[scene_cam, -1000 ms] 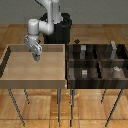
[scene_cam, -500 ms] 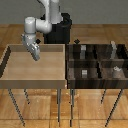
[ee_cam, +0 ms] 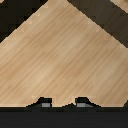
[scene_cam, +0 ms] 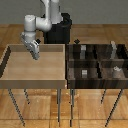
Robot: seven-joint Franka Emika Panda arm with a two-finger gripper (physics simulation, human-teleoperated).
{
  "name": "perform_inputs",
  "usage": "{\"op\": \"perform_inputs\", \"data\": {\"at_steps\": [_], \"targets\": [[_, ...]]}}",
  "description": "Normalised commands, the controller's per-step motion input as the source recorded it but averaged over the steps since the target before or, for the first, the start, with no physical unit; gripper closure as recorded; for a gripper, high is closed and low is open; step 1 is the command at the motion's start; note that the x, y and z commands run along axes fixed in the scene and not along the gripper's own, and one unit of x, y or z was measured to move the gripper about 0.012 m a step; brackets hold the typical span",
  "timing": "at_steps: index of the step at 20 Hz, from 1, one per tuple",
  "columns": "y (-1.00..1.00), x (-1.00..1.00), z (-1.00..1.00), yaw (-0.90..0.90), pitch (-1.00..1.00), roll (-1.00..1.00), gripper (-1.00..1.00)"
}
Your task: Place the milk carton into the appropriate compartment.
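The milk carton (scene_cam: 84,49), a small pale grey-white box, stands in the far compartment on the exterior view's left side of the dark bin (scene_cam: 97,61). My gripper (scene_cam: 34,51) hangs over the far part of the light wooden tray (scene_cam: 35,70), well to the exterior view's left of the carton. In the wrist view the gripper (ee_cam: 64,103) shows two fingertips (ee_cam: 46,103) apart, with only bare wood between them. It is open and holds nothing.
A taller light-grey box (scene_cam: 115,46), a small grey cube (scene_cam: 84,73) and a small pale object (scene_cam: 116,70) stand in the bin's other compartments. The tray's raised walls (scene_cam: 65,62) separate it from the bin. The robot base (scene_cam: 60,30) is behind.
The gripper has shifted only slightly above the tray. Nothing else has moved.
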Motion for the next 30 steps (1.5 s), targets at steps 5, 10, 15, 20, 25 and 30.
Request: {"op": "perform_inputs", "data": {"at_steps": [5, 10, 15, 20, 25, 30], "targets": [[0.00, 0.00, 1.00, 0.00, 0.00, 0.00, 1.00], [0.10, 0.00, 0.80, 0.00, 0.00, 0.00, 1.00], [1.00, 0.00, 0.00, 0.00, 0.00, 0.00, 1.00], [1.00, 0.00, 0.00, 0.00, 0.00, 0.00, 1.00], [1.00, 0.00, 0.00, 0.00, 0.00, 0.00, 1.00], [1.00, 0.00, 0.00, 0.00, 0.00, 0.00, 1.00]]}}
